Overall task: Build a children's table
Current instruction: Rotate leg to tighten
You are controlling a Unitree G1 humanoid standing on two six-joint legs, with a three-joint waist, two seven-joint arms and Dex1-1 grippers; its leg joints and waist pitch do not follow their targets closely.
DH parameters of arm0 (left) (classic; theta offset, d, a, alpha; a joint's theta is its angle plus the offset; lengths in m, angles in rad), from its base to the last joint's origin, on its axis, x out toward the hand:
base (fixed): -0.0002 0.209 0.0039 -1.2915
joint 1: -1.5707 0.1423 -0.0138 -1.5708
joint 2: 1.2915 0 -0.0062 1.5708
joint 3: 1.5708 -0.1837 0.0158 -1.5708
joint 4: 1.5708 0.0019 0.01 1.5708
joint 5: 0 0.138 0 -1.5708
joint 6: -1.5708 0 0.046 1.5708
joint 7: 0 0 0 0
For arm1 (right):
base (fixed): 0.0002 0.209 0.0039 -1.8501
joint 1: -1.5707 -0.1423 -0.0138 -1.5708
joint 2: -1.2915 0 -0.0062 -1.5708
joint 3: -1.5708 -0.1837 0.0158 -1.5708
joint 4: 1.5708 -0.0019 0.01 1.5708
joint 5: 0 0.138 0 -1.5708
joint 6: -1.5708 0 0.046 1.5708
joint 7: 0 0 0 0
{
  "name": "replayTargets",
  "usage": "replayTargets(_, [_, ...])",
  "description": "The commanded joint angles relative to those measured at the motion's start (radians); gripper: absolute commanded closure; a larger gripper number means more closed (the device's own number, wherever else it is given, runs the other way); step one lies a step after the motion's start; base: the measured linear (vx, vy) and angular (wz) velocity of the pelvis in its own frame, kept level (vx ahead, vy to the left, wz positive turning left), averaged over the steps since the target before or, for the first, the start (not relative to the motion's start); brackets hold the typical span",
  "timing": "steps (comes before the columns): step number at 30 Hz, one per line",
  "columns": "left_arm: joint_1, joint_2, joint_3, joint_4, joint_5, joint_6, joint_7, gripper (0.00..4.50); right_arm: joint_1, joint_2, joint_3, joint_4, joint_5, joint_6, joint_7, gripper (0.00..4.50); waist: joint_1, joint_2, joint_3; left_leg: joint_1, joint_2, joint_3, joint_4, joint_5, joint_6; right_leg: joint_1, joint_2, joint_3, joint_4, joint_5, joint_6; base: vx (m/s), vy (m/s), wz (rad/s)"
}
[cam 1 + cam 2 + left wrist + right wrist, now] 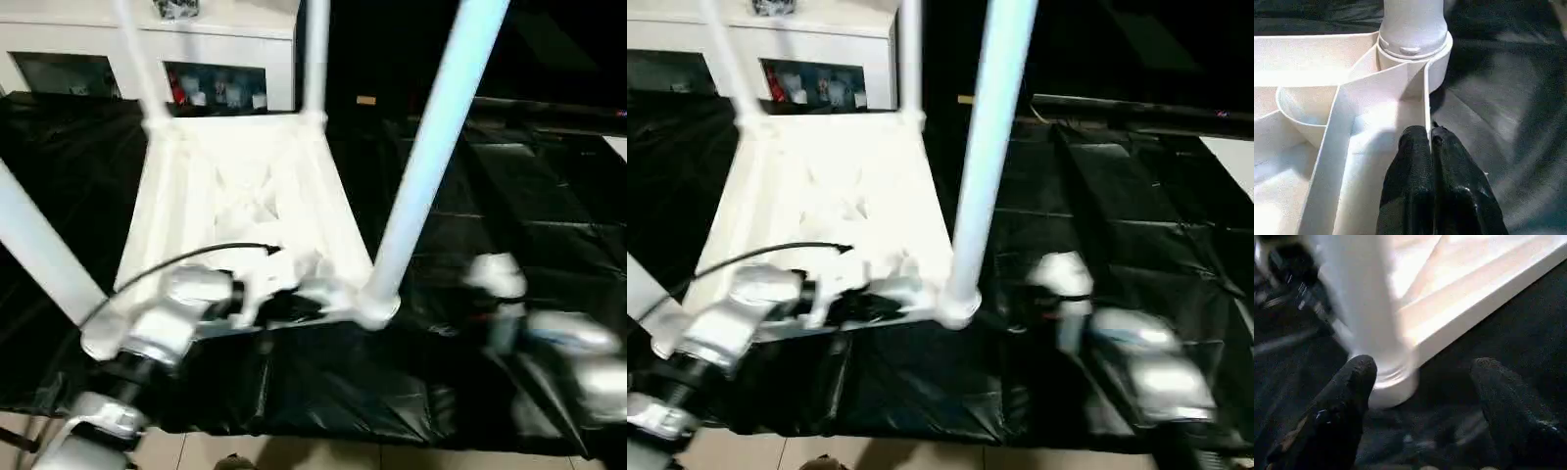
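Observation:
The children's table [235, 196] lies upside down on the black-draped surface, ribbed underside up. Its white legs stand upright in the corner sockets, the near right leg [431, 147] being the closest. My left gripper [1430, 134] is shut on the thin rim wall of the tabletop, just beside that leg's socket [1413, 49]. My right gripper [1422, 369] is open above the black cloth to the right of the same leg's base [1386, 377]. Nothing sits between its fingertips [1359, 374].
A white cabinet [216, 83] with open shelves stands behind the work surface. Black cloth [509, 196] covers the surface to the right of the table. The surface's front edge and the tiled floor [294, 452] lie close below my arms. A black cable [196, 253] arcs over my left forearm.

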Motion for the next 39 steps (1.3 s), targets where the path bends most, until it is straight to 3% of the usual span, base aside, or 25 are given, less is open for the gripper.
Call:
replayTargets(1, [-0.008, -0.004, -0.016, -0.031, -0.038, -0.038, -0.056, 4.50, 0.011, -0.017, -0.035, -0.032, 0.034, 0.023, -0.002, 1.10, 0.001, -0.003, -0.054, 0.003, 0.002, 0.018, -0.058, -0.225, 0.063, 0.053, -0.036, 0.031, -0.061, -0.180, -0.207, 0.000, 0.000, 0.00])
replayTargets(4, [0.000, 0.019, -0.021, -0.018, -0.052, -0.066, -0.107, 4.50, 0.014, -0.015, -0.071, -0.032, 0.036, 0.038, -0.066, 1.10, 0.009, -0.003, -0.056, 0.003, 0.001, 0.018, -0.056, -0.209, 0.054, 0.052, -0.035, 0.031, -0.057, -0.157, -0.207, 0.000, 0.000, 0.00])
replayTargets(8, [0.001, 0.024, -0.016, -0.006, -0.055, -0.090, -0.113, 4.50, 0.000, 0.025, -0.052, -0.022, -0.004, 0.023, -0.138, 1.10, 0.007, -0.003, -0.057, 0.002, -0.001, 0.018, -0.056, -0.200, 0.043, 0.051, -0.035, 0.030, -0.054, -0.152, -0.203, 0.000, 0.000, 0.00])
replayTargets(10, [0.000, 0.027, -0.006, 0.008, -0.050, -0.127, -0.101, 4.50, -0.025, 0.065, -0.039, 0.003, -0.035, 0.014, -0.215, 1.10, 0.005, -0.008, -0.056, -0.001, -0.002, 0.017, -0.057, -0.200, 0.036, 0.051, -0.036, 0.029, -0.055, -0.172, -0.194, 0.000, 0.000, 0.00])
replayTargets(12, [-0.002, 0.031, 0.020, 0.022, -0.050, -0.151, -0.068, 4.50, -0.096, 0.132, -0.028, 0.102, -0.138, -0.029, -0.432, 1.10, -0.001, -0.006, -0.054, 0.002, -0.004, 0.016, -0.061, -0.213, 0.011, 0.046, -0.039, 0.030, -0.057, -0.216, -0.183, 0.000, 0.000, 0.00])
replayTargets(13, [-0.001, 0.032, 0.022, 0.021, -0.052, -0.150, -0.068, 4.50, -0.101, 0.135, -0.029, 0.109, -0.142, -0.031, -0.444, 1.10, -0.004, -0.007, -0.054, 0.002, -0.005, 0.016, -0.062, -0.216, 0.003, 0.046, -0.039, 0.030, -0.059, -0.228, -0.179, 0.000, 0.000, 0.00])
replayTargets(14, [0.004, 0.039, 0.039, 0.007, -0.069, -0.141, -0.069, 4.06, -0.137, 0.170, -0.045, 0.162, -0.156, -0.039, -0.541, 1.03, -0.004, -0.005, -0.055, 0.011, -0.004, 0.019, -0.062, -0.226, -0.011, 0.041, -0.040, 0.033, -0.060, -0.243, -0.174, 0.000, 0.000, 0.00])
replayTargets(15, [0.004, 0.039, 0.039, 0.007, -0.069, -0.141, -0.069, 3.95, -0.137, 0.170, -0.045, 0.162, -0.156, -0.039, -0.541, 0.87, -0.004, -0.005, -0.055, 0.011, -0.004, 0.019, -0.062, -0.226, -0.011, 0.041, -0.040, 0.033, -0.060, -0.243, -0.174, 0.000, 0.000, 0.00])
replayTargets(17, [0.027, 0.043, 0.079, -0.045, -0.111, -0.115, -0.054, 3.95, -0.150, 0.210, -0.061, 0.169, -0.148, -0.039, -0.602, 0.77, -0.005, -0.012, -0.055, 0.004, -0.004, 0.018, -0.062, -0.219, -0.010, 0.046, -0.040, 0.034, -0.053, -0.218, -0.172, 0.000, 0.000, 0.00])
replayTargets(19, [0.052, 0.040, 0.118, -0.098, -0.148, -0.085, -0.025, 3.75, -0.141, 0.235, -0.063, 0.145, -0.149, -0.041, -0.625, 0.59, -0.005, -0.005, -0.054, 0.005, -0.003, 0.017, -0.062, -0.237, -0.010, 0.043, -0.039, 0.034, -0.052, -0.211, -0.178, 0.000, 0.000, 0.00])
replayTargets(20, [0.079, 0.030, 0.161, -0.151, -0.183, -0.057, 0.023, 3.60, -0.126, 0.257, -0.065, 0.110, -0.151, -0.040, -0.645, 0.49, -0.006, -0.015, -0.055, 0.000, -0.003, 0.016, -0.061, -0.226, -0.005, 0.050, -0.038, 0.033, -0.046, -0.189, -0.180, 0.000, 0.000, 0.00])
replayTargets(22, [0.094, 0.024, 0.181, -0.176, -0.200, -0.046, 0.050, 3.53, -0.118, 0.268, -0.066, 0.093, -0.153, -0.040, -0.657, 0.33, -0.008, -0.014, -0.053, -0.003, -0.002, 0.017, -0.061, -0.211, 0.002, 0.050, -0.036, 0.033, -0.044, -0.163, -0.180, 0.000, 0.000, 0.00])
replayTargets(24, [0.147, -0.011, 0.254, -0.248, -0.173, -0.027, 0.242, 3.43, -0.086, 0.304, -0.068, 0.029, -0.165, -0.040, -0.723, 0.15, -0.013, -0.022, -0.053, -0.006, -0.004, 0.018, -0.059, -0.190, 0.012, 0.052, -0.033, 0.033, -0.044, -0.155, -0.166, 0.000, 0.000, 0.00])
replayTargets(27, [0.208, -0.095, 0.351, -0.310, -0.097, 0.026, 0.530, 3.15, -0.035, 0.337, -0.051, -0.074, -0.170, -0.024, -0.791, 0.02, -0.023, -0.018, -0.051, -0.005, -0.001, 0.016, -0.060, -0.203, 0.007, 0.054, -0.030, 0.033, -0.048, -0.165, -0.137, 0.000, 0.000, 0.00])
replayTargets(29, [0.227, -0.129, 0.375, -0.338, -0.094, 0.063, 0.595, 2.96, -0.019, 0.348, -0.041, -0.108, -0.172, -0.015, -0.803, 0.00, -0.024, -0.020, -0.049, -0.004, -0.004, 0.017, -0.062, -0.213, 0.008, 0.050, -0.029, 0.033, -0.055, -0.204, -0.120, 0.000, 0.000, 0.00])
replayTargets(30, [0.251, -0.162, 0.394, -0.377, -0.099, 0.124, 0.651, 2.96, -0.005, 0.362, -0.031, -0.142, -0.177, -0.008, -0.818, 0.00, -0.024, -0.013, -0.048, -0.003, -0.005, 0.016, -0.063, -0.230, 0.003, 0.048, -0.030, 0.034, -0.060, -0.242, -0.107, 0.000, 0.000, 0.00])
replayTargets(31, [0.262, -0.174, 0.399, -0.389, -0.104, 0.127, 0.667, 2.96, 0.000, 0.365, -0.026, -0.150, -0.185, -0.003, -0.825, 0.00, -0.026, -0.015, -0.048, -0.003, -0.001, 0.016, -0.063, -0.237, -0.002, 0.049, -0.029, 0.035, -0.059, -0.239, -0.105, 0.000, 0.000, 0.00])
replayTargets(32, [0.334, -0.252, 0.429, -0.461, -0.123, 0.119, 0.757, 2.96, 0.030, 0.380, 0.014, -0.190, -0.235, 0.017, -0.857, 0.00, -0.030, -0.009, -0.046, -0.007, -0.001, 0.014, -0.064, -0.248, -0.008, 0.048, -0.027, 0.035, -0.062, -0.234, -0.106, 0.000, 0.000, 0.00])
replayTargets(33, [0.362, -0.277, 0.437, -0.485, -0.128, 0.101, 0.784, 2.96, 0.041, 0.382, 0.032, -0.199, -0.257, 0.022, -0.865, 0.00, -0.032, -0.019, -0.044, -0.011, -0.003, 0.015, -0.065, -0.257, -0.010, 0.050, -0.026, 0.033, -0.067, -0.249, -0.099, 0.000, 0.000, 0.00])
replayTargets(35, [0.389, -0.291, 0.434, -0.504, -0.108, 0.088, 0.818, 2.96, 0.056, 0.385, 0.040, -0.202, -0.266, 0.019, -0.866, 0.00, -0.034, -0.015, -0.044, -0.003, -0.007, 0.016, -0.066, -0.288, -0.002, 0.041, -0.022, 0.036, -0.074, -0.298, -0.081, 0.000, 0.000, 0.00])
replayTargets(36, [0.419, -0.300, 0.425, -0.521, -0.072, 0.072, 0.855, 2.96, 0.072, 0.389, 0.047, -0.201, -0.268, 0.010, -0.862, 0.00, -0.031, -0.024, -0.045, -0.008, -0.004, 0.013, -0.066, -0.288, 0.001, 0.044, -0.022, 0.036, -0.072, -0.287, -0.070, 0.000, 0.000, 0.00])
replayTargets(37, [0.441, -0.307, 0.415, -0.537, -0.043, 0.070, 0.886, 2.96, 0.084, 0.391, 0.052, -0.200, -0.270, 0.004, -0.866, 0.00, -0.032, -0.022, -0.041, -0.007, -0.002, 0.013, -0.068, -0.300, 0.003, 0.041, -0.022, 0.036, -0.076, -0.297, -0.062, 0.000, 0.000, 0.00])
replayTargets(38, [0.464, -0.312, 0.402, -0.555, -0.004, 0.072, 0.919, 2.96, 0.095, 0.388, 0.063, -0.196, -0.281, -0.011, -0.869, 0.00, -0.037, -0.024, -0.039, -0.003, 0.004, 0.007, -0.072, -0.324, -0.008, 0.038, -0.012, 0.028, -0.076, -0.315, -0.054, 0.000, 0.000, 0.00])
replayTargets(39, [0.484, -0.317, 0.391, -0.570, 0.024, 0.063, 0.944, 2.96, 0.101, 0.386, 0.071, -0.187, -0.295, -0.012, -0.881, 0.00, -0.039, -0.018, -0.040, 0.005, 0.008, 0.001, -0.072, -0.339, -0.027, 0.035, 0.003, 0.020, -0.073, -0.276, -0.062, 0.000, 0.000, 0.00])
